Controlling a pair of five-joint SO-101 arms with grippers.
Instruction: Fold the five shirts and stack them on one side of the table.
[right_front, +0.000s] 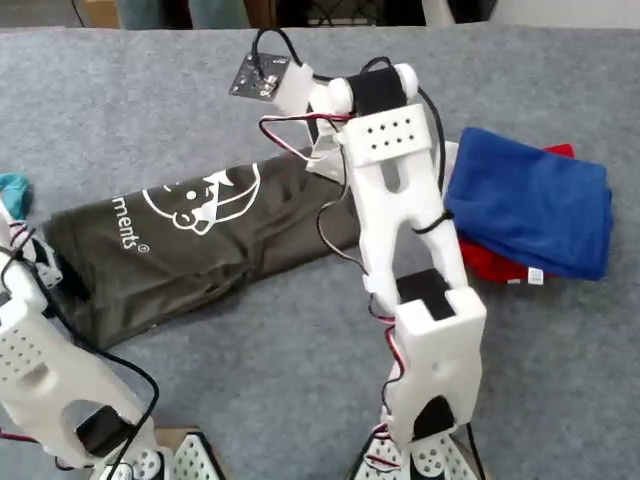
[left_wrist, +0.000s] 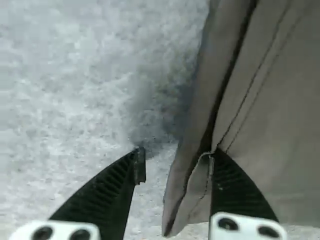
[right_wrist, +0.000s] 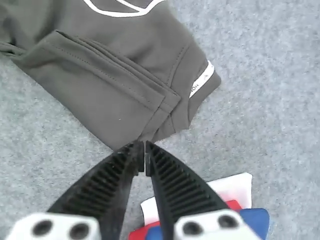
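A dark olive shirt (right_front: 200, 240) with a white print lies as a long folded band across the middle of the grey table. At its left end my left gripper (left_wrist: 175, 164) is open and low, straddling the shirt's edge (left_wrist: 270, 100), with one finger (left_wrist: 227, 190) over the cloth and the other on the table side. My right gripper (right_wrist: 141, 150) is shut with nothing in it and hovers just off the shirt's right end (right_wrist: 115, 75), near the sleeve and label. To the right, a folded blue shirt (right_front: 530, 200) lies on a folded red one (right_front: 490, 265).
The grey carpet-like table cover (right_front: 300, 350) is bare in front of the shirt. A teal cloth (right_front: 12, 190) pokes in at the left edge. Under the red and blue shirts lies a white layer (right_wrist: 230, 187). The right arm's body (right_front: 400, 200) reaches over the middle.
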